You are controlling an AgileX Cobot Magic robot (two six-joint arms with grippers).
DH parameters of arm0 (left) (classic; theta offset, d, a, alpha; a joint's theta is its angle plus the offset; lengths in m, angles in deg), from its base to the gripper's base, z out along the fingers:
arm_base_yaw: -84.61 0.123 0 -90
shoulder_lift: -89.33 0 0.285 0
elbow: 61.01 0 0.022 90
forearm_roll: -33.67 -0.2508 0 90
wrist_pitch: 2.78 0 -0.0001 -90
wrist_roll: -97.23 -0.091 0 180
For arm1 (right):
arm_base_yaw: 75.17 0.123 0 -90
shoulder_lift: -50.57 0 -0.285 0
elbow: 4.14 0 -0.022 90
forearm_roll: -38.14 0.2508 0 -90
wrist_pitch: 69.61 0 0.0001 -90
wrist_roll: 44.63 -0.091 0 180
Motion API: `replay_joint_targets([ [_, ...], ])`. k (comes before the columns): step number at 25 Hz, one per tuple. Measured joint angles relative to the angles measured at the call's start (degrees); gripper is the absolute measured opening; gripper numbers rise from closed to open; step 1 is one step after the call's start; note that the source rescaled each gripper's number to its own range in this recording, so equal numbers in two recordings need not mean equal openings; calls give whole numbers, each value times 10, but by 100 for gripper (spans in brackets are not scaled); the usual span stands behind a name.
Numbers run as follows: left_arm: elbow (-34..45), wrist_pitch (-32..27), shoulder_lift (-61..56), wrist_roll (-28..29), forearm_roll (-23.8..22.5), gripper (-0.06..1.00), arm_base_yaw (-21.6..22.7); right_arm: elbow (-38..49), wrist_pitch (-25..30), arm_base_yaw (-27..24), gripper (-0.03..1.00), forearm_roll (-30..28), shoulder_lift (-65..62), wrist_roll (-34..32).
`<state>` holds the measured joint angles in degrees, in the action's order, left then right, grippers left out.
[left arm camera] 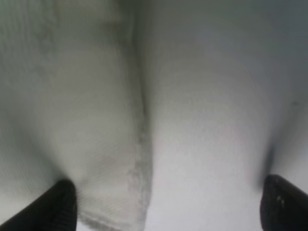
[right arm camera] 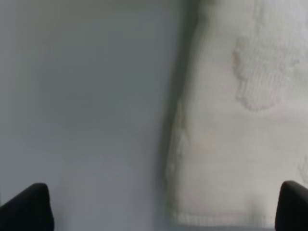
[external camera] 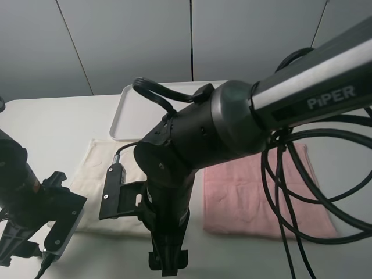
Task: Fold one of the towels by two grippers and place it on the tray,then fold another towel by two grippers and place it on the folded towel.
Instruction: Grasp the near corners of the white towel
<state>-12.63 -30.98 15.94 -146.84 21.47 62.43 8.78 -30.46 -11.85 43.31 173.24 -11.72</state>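
A cream towel [external camera: 93, 165] lies flat on the table at the left, partly hidden by both arms. A pink towel [external camera: 250, 192] lies flat to its right. The white tray [external camera: 132, 113] sits behind them. My left gripper [external camera: 29, 254] hangs low over the cream towel's near left corner. It is open in the left wrist view [left arm camera: 168, 211], with the towel's edge [left arm camera: 139, 159] between the fingers [left arm camera: 60, 202]. My right gripper [external camera: 168, 264] reaches across to the towel's near right corner. It is open in the right wrist view [right arm camera: 161, 211], just above the towel [right arm camera: 240, 144], with one fingertip [right arm camera: 29, 207] over bare table.
The right arm's thick black body [external camera: 192, 145] covers the middle of the table and part of the tray. Black cables [external camera: 290, 192] loop over the pink towel. The table's front edge is out of view below the grippers.
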Motion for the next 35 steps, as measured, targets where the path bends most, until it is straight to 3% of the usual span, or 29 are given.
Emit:
replay_joint_targets([
  [26, 0, 2, 0, 9, 0, 99, 0, -17, -1, 0, 99, -33, 47, -64],
  [29, 0, 2, 0, 9, 0, 99, 0, -17, -8, 0, 82, -46, 49, -69],
  [35, 0, 6, 0, 11, 0, 99, 0, -18, -18, 0, 22, -60, 52, -80],
])
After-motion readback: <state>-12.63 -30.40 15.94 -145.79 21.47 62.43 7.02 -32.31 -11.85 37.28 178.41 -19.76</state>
